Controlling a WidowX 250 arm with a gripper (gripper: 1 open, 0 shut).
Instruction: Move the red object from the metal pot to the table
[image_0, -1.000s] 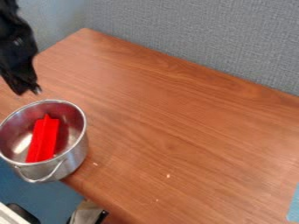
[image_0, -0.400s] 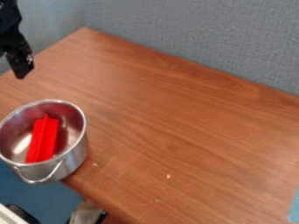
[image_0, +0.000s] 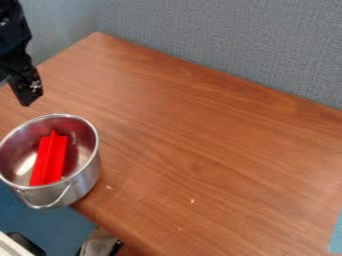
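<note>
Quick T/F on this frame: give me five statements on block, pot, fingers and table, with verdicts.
1. The red object lies inside the metal pot. True.
2. The gripper holds the red object. False: its fingers are empty and the block sits in the pot.
3. The gripper is up and to the left of the pot, clear of its rim. True.
4. The pot stands in the middle of the table. False: it sits at the table's near left edge.
5. The red object already rests on the bare tabletop. False: it is in the pot, so the move is not yet done.
</note>
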